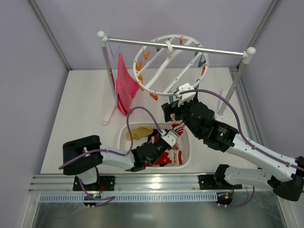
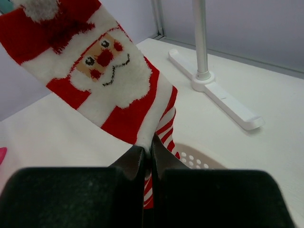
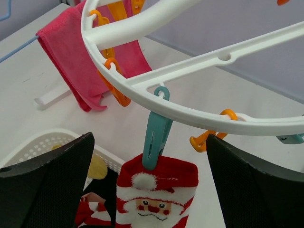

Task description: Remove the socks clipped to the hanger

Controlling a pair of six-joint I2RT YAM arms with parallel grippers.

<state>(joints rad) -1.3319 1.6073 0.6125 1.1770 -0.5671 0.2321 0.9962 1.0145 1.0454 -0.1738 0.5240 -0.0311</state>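
While pinching the striped Santa sock [image 2: 109, 85] low in the left jaws for tension — holds right jaws spread either side of its teal clip [image 3: 155, 137] on the hanger [image 3: 190, 71], seemingly to squeeze it open.

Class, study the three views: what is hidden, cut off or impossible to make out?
- Top view: the teal clip gripping the Santa sock is partly hidden by the right gripper.
- Left wrist view: the sock's cuff is cut by the top edge; its lower end hides behind the left gripper.
- Right wrist view: the bottom edge cuts the sock; a finger blocks most of the basket.
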